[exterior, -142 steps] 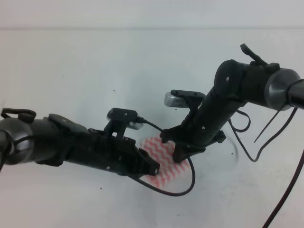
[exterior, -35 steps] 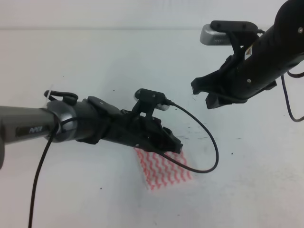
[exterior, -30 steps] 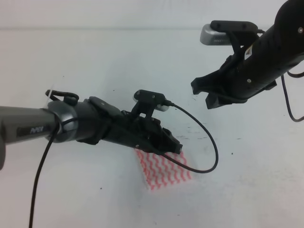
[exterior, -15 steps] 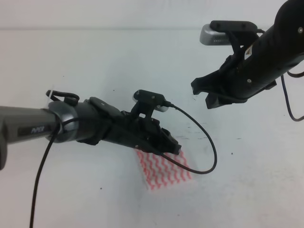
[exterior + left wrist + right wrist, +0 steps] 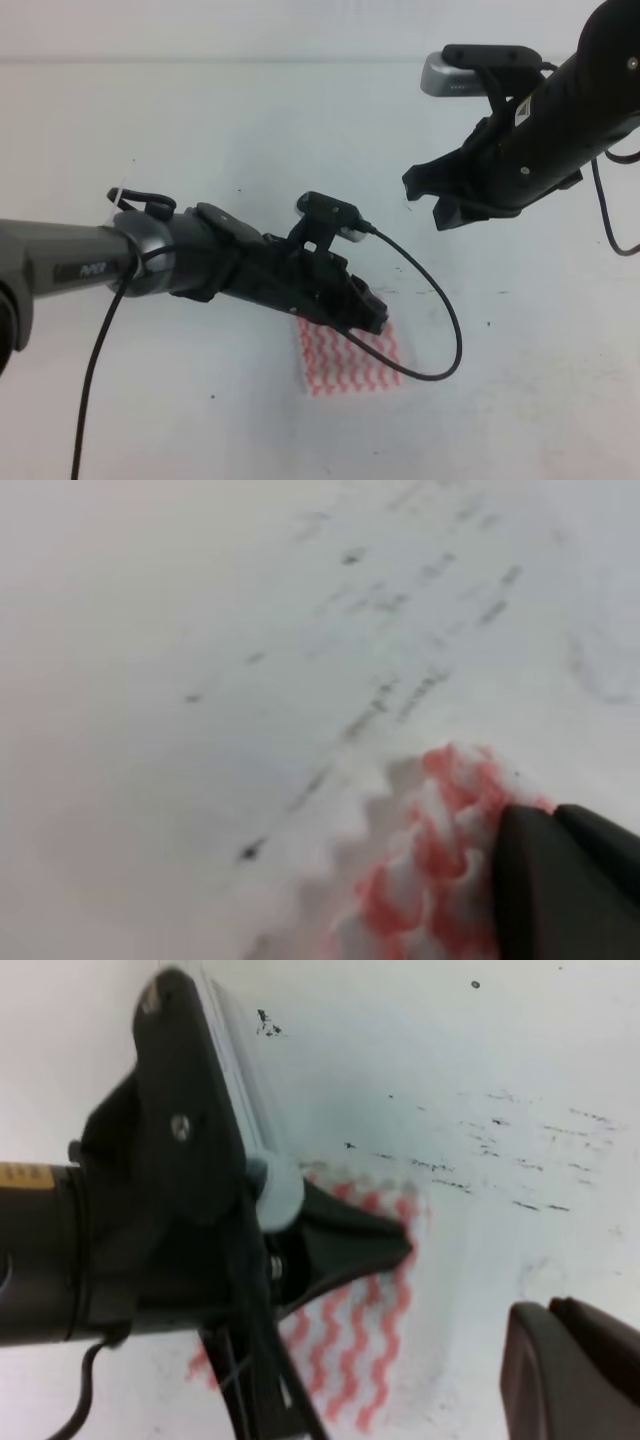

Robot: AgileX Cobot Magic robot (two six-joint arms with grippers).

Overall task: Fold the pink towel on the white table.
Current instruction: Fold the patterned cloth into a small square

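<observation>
the white table (image 5: 200,110) fills the view. the right gripper (image 5: 440,200) hangs high and well apart, jaws look closed. the left gripper (image 5: 370,312) sits low on the far edge of the pink towel (image 5: 350,362), seeming pressed together on the cloth. risk, i think: a thin pinch may slip, so the fold falls open.

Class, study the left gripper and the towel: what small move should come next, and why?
Probably lift the left gripper clear. The pink towel already lies as a small folded rectangle on the white table, with the gripper pressing its far edge, and the right gripper is raised away.
</observation>
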